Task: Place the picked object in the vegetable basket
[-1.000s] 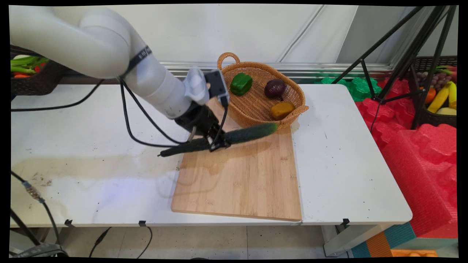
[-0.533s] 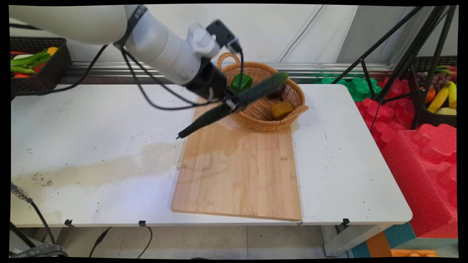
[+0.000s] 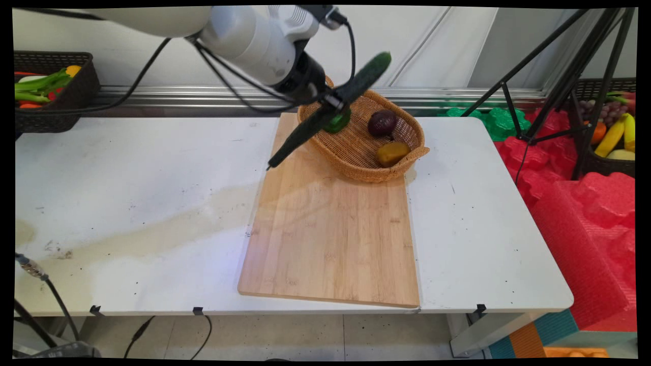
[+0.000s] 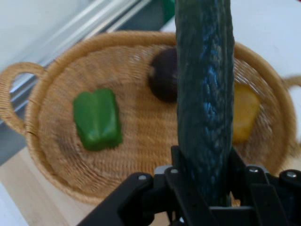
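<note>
Now, in the main view, the end effector (image 3: 333,103) is raised above the back edge of the worktop (image 3: 127,178), and it is closed around the middle of a long dark green cucumber (image 3: 329,108). The cucumber is in the air and tilted: its upper end points up to the wall, and its lower end hangs over the far left corner of the wooden cutting board (image 3: 330,229). Just behind it stands a wicker basket (image 3: 356,152), which rests on the far end of the board. Inside the basket lie a green pepper (image 3: 339,122), partly hidden by the cucumber, a dark purple onion (image 3: 382,122) and a yellow-brown vegetable (image 3: 392,152).

Next, in the hand view, the cucumber (image 4: 205,99) rises between the two black fingers (image 4: 184,186), which press on its sides. Below it is the basket (image 4: 56,155), with the green pepper (image 4: 97,118) on one side, the onion (image 4: 163,81) half covered by the cucumber, and the yellow vegetable (image 4: 244,115) on the other side.
</note>
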### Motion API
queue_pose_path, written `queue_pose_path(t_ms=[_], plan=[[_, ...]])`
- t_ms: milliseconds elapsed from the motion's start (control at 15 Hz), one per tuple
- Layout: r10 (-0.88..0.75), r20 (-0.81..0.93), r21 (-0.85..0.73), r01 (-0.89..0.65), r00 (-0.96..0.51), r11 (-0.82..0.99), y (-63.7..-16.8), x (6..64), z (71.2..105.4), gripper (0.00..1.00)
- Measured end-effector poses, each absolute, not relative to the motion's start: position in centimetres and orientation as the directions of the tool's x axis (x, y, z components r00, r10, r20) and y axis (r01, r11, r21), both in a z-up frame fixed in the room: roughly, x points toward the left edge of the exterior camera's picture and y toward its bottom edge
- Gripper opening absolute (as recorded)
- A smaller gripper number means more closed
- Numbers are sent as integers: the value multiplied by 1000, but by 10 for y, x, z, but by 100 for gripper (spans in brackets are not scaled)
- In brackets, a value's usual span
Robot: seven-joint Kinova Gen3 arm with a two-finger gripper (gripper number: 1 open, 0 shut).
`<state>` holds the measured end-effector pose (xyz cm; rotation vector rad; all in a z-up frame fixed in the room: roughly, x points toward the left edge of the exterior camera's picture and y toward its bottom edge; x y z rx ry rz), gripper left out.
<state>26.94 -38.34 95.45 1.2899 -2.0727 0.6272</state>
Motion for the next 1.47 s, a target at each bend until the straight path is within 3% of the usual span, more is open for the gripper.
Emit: queue_pose_path(t_ms=[533,1067,1133,1467], plan=[[-696,712,26,-988,-89,153,-466,252,923,0],[-741,669,98,-995,61,6,-520,234,887,0],[-744,664,104,-995,75,-8,-524,232,883,100],[-752,650,113,-993,104,-40,-535,228,875,100]])
